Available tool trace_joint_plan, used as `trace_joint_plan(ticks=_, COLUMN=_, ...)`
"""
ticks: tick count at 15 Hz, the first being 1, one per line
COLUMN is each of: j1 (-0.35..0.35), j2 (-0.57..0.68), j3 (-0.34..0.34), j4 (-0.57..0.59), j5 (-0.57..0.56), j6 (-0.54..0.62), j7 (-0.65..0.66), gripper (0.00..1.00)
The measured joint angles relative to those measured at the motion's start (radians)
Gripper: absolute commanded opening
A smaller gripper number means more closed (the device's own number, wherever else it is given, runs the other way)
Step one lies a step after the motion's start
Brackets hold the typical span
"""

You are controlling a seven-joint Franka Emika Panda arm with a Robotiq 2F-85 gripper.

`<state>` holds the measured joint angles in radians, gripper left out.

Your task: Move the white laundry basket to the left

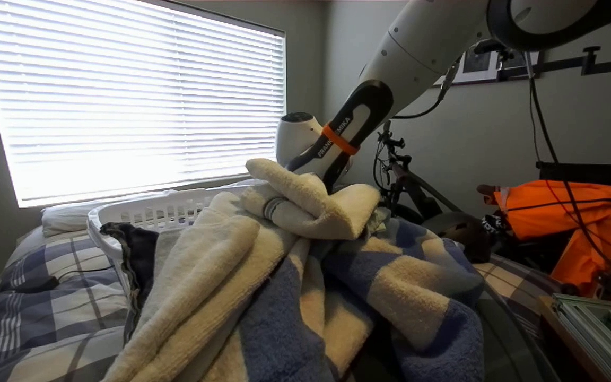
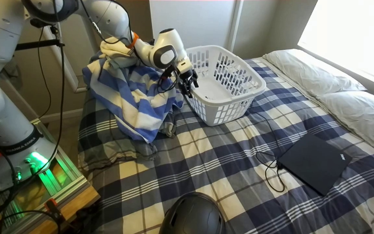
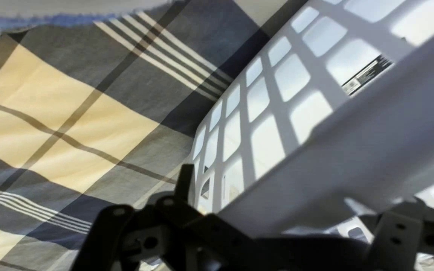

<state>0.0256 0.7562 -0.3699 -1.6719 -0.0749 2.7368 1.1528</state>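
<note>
The white laundry basket stands upright on the bed in an exterior view (image 2: 241,97), with its inside visible. It is partly hidden behind the blanket in an exterior view (image 1: 149,212). My gripper (image 2: 193,90) is at the near-side rim, on the side toward the robot base. In the wrist view the basket's thick rim (image 3: 337,146) runs between the two spread fingers of the gripper (image 3: 298,192). One finger is outside the slotted wall, the other over the inside. The fingers look open; contact with the rim cannot be told. The gripper is hidden in an exterior view by the blanket.
A blue-and-cream striped blanket (image 2: 141,100) is heaped beside the basket, under the forearm. A black laptop (image 2: 315,164) with a cable lies on the bed. A dark helmet (image 2: 193,214) is at the front. White pillows (image 2: 313,70) lie along the window side.
</note>
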Motion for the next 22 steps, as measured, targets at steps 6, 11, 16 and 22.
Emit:
trace_joint_plan(ticks=6, j1=0.086, j2=-0.026, j3=-0.065, j4=-0.078, j5=0.000, j6=0.138, j7=0.018, gripper=1.00)
trace_joint_plan(ticks=11, j1=0.226, j2=-0.026, j3=-0.231, j4=-0.147, j5=0.000, j6=0.293, j7=0.119, gripper=1.00)
trace_joint_plan(ticks=16, j1=0.296, j2=-0.026, j3=-0.313, j4=-0.184, j5=0.001, j6=0.342, j7=0.163, gripper=1.00)
trace_joint_plan(ticks=22, j1=0.296, j2=-0.026, j3=-0.315, j4=-0.184, j5=0.001, j6=0.344, j7=0.164, gripper=1.00)
